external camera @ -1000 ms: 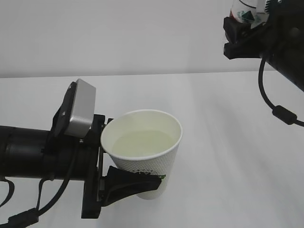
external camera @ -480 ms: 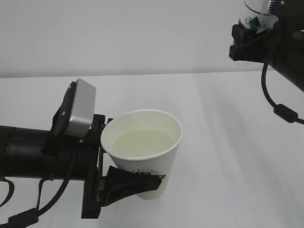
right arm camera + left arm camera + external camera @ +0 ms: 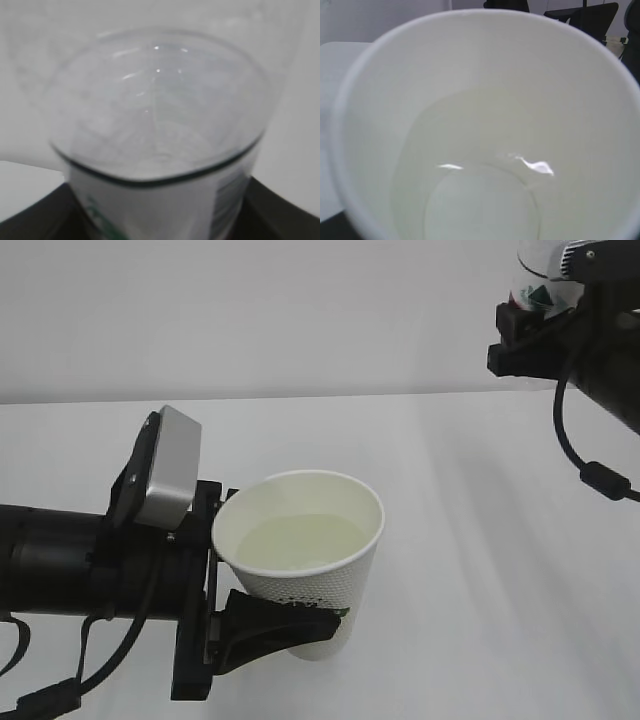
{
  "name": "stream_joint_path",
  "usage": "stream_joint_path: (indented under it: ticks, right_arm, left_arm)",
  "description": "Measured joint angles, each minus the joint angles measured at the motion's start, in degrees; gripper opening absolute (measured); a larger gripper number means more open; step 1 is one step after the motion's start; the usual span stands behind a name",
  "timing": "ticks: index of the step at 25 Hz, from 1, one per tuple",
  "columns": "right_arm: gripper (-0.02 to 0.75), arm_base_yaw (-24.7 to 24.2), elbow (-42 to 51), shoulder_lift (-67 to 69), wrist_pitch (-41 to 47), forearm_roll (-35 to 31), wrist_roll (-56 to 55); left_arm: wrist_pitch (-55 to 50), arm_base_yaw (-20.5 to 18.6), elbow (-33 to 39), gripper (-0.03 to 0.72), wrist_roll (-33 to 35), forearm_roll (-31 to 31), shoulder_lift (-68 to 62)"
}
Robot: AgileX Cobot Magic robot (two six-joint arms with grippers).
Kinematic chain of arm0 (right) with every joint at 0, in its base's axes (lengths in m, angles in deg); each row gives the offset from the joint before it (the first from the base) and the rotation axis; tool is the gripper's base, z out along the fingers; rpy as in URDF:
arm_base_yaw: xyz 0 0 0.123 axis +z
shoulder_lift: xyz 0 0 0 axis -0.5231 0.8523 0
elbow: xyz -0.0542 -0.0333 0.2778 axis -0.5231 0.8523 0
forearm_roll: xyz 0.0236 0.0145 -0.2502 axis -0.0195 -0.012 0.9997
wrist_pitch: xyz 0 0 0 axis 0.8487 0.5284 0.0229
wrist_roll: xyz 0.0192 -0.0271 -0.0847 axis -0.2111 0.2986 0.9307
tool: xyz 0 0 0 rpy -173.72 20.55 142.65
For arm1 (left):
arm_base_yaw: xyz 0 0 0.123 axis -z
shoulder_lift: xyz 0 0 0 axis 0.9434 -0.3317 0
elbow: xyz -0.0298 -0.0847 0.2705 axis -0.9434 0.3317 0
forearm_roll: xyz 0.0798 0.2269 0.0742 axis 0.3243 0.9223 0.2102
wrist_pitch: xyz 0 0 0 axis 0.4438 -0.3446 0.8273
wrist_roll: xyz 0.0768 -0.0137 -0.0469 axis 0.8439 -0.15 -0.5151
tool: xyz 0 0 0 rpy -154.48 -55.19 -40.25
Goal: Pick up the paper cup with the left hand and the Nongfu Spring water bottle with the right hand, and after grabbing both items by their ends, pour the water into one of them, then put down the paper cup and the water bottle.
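Shifted since the earlier frames: only the black right gripper with its trailing cable (image 3: 545,325), which has drifted down and toward 4 o'clock, carrying the clear plastic Nongfu Spring bottle with green-and-white mountain emblem (image 3: 540,278) lower in the corner of the exterior view. All else is unmoved.

Item 1: small white paper cup with dark green lettering and rolled rim (image 3: 305,575). Position: centre of the exterior view, upright, clamped low on its wall by the black left gripper with silver-grey block (image 3: 225,585), which reaches in from 9 o'clock. Contents: pale pool of clear water (image 3: 480,195) covering the bottom, level well below the rim. Whether its base touches the plain white table (image 3: 480,540) cannot be told.

Item 2: bottle, at 2 o'clock from the cup and well apart from it, clamped between the right gripper's jaws. The right wrist view looks along the clear body (image 3: 157,125); how much water remains is unclear.

Status, as judged: pouring looks done; both items are still to be set down.

Risks:
- Cup wall is thin paper; a tighter squeeze would buckle it and push water over the rim.
- A tilted or abrupt descent would slop the water, or leave the cup tipping on release.
- Bottle has no cap visible; any tilt while lowering could spill what remains.
- Opening above the surface would drop either item.
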Motion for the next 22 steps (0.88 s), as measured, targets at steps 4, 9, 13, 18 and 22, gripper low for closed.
stream_joint_path:
  ticks: [4,9,13,18,22]
  right_arm:
    - [0.469,0.0,0.0,0.0,1.22,-0.2,0.03]
    - [0.469,0.0,0.0,1.65,0.46,-0.2,0.03]
    - [0.488,0.0,0.0,3.96,-0.17,-0.97,0.18]
    - [0.47,0.0,0.0,4.72,-1.06,-3.97,0.18]
    - [0.47,0.0,0.0,5.69,-1.49,-4.76,0.06]
  left_arm:
    - [0.0,0.0,0.0,0.528,0.0,0.0,0.0]
    - [0.11,0.0,0.0,0.528,0.0,0.0,0.0]
    - [0.11,0.0,0.0,0.528,0.0,0.0,0.0]
    - [0.11,0.0,0.0,0.528,0.0,0.0,0.0]
    - [0.11,0.0,0.0,0.528,0.0,0.0,0.0]
